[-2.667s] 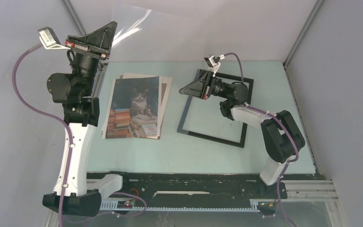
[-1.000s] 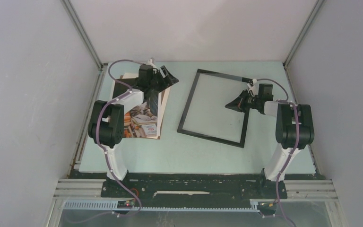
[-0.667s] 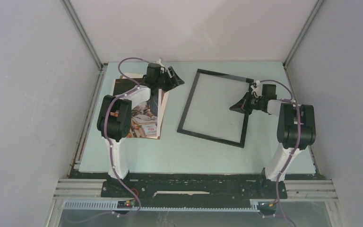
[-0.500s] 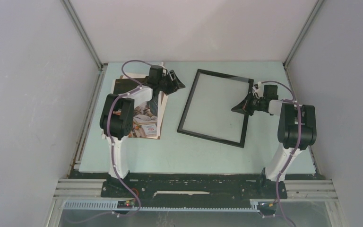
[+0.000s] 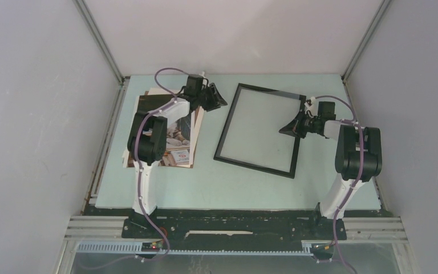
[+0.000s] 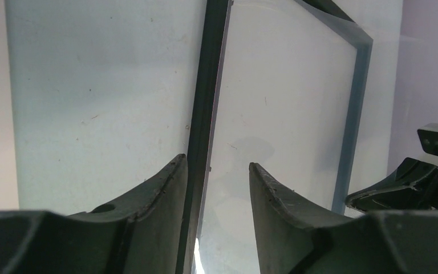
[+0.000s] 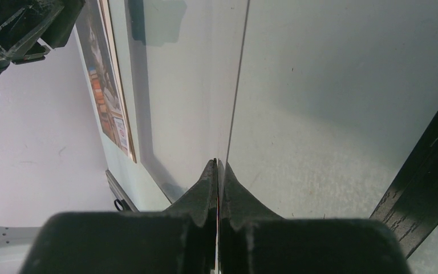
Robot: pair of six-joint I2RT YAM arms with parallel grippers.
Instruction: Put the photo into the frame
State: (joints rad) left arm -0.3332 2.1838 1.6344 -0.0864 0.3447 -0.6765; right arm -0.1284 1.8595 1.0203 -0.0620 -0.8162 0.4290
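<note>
Counting one photo [image 5: 178,149], one frame [image 5: 227,122] and two arms: the photo lay at the left on a stack of sheets [image 5: 198,123], partly under the left arm and outside the frame. The left gripper [image 5: 219,101], a second earlier at the photo's right edge, had shifted right to the frame's left edge. Only its wrist view showed the fingers [image 6: 165,182] parted astride that black edge, gripping nothing. Only the right wrist view showed the right gripper [image 7: 217,164] pinched tight on the clear pane [image 6: 285,114]
</note>
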